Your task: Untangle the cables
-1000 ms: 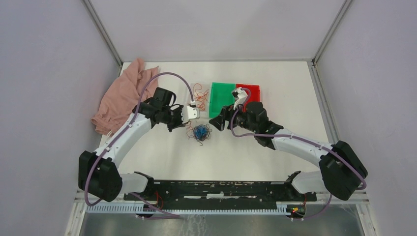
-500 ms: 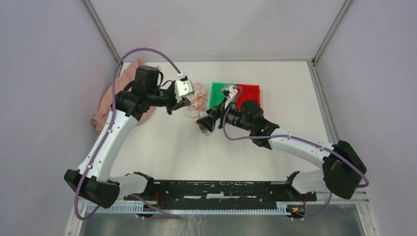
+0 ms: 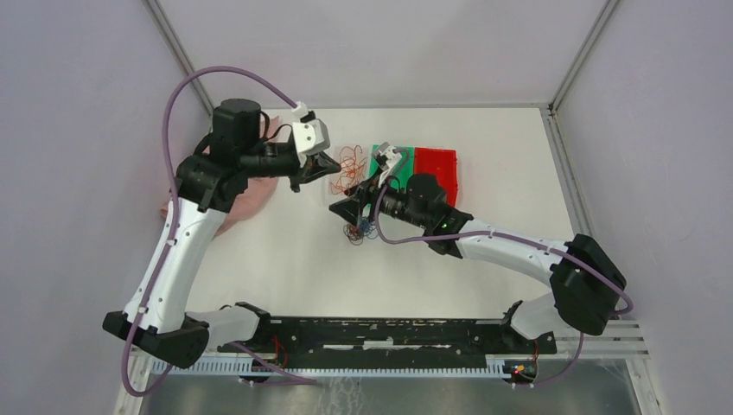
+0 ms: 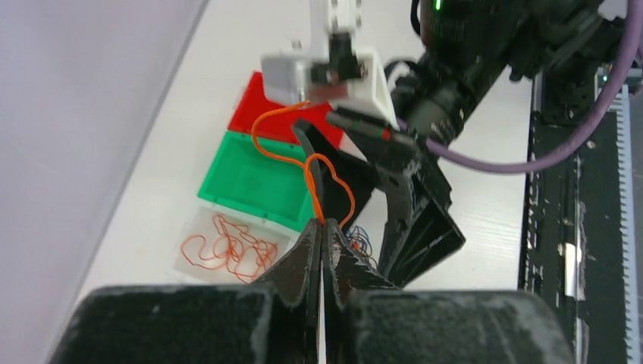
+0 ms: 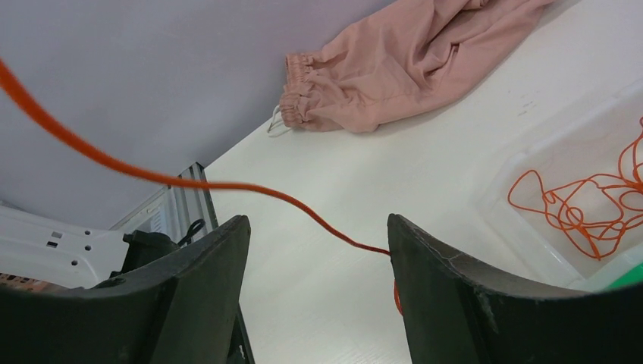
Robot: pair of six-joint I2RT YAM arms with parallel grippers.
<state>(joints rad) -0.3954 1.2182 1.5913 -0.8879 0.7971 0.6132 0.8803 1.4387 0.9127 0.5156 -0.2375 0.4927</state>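
My left gripper (image 4: 321, 227) is shut on a thin orange cable (image 4: 306, 163), which loops up from the jaw tips; in the top view this gripper (image 3: 325, 165) hangs raised beside the clear tray. The same orange cable (image 5: 227, 186) crosses the gap of my right gripper (image 5: 318, 288), which is open, and meets the inner edge of its right finger (image 5: 440, 296). In the top view the right gripper (image 3: 349, 208) sits just above a small tangle of blue and dark cables (image 3: 358, 230) on the table. That tangle (image 4: 361, 240) also peeks out behind the left jaws.
A clear tray (image 3: 336, 186) holds several loose orange cables (image 3: 347, 169). A green bin (image 3: 386, 161) and a red bin (image 3: 436, 162) stand behind the right gripper. A pink cloth (image 3: 252, 184) lies at the left, under the left arm. Walls close in on both sides.
The left arm has lifted up and back toward the tray, drawing the orange cable out of the tangle. The right gripper has moved left over the tangle.
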